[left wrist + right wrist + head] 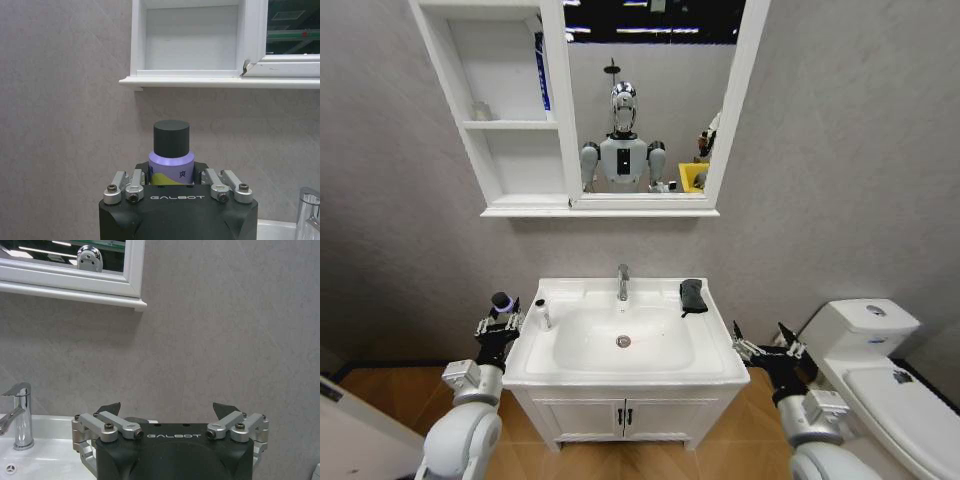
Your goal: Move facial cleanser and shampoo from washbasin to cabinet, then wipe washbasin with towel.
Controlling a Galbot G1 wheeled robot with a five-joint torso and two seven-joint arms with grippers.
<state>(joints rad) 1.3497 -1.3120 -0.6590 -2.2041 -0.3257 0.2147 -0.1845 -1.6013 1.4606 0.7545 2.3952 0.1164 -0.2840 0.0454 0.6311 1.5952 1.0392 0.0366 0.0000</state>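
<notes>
My left gripper (498, 322) is shut on a purple shampoo bottle (501, 303) with a dark cap, held upright just off the left edge of the white washbasin (720, 345). In the left wrist view the bottle (171, 162) stands between the jaws of the left gripper (171, 176), below the cabinet (190, 75). A small white facial cleanser bottle (541, 313) stands on the washbasin's left rim. The dark towel (692, 295) lies at its back right. My right gripper (767, 345) hangs open and empty beside the washbasin's right edge; the right gripper (167, 410) faces the wall. The cabinet (510, 125) hangs above.
A chrome tap (622, 281) stands behind the bowl. A blue item (541, 70) stands on the cabinet's upper shelf, and a small clear object (480, 110) beside it. A white toilet (880, 370) sits close to my right arm. A white vanity (625, 415) with doors is under the basin.
</notes>
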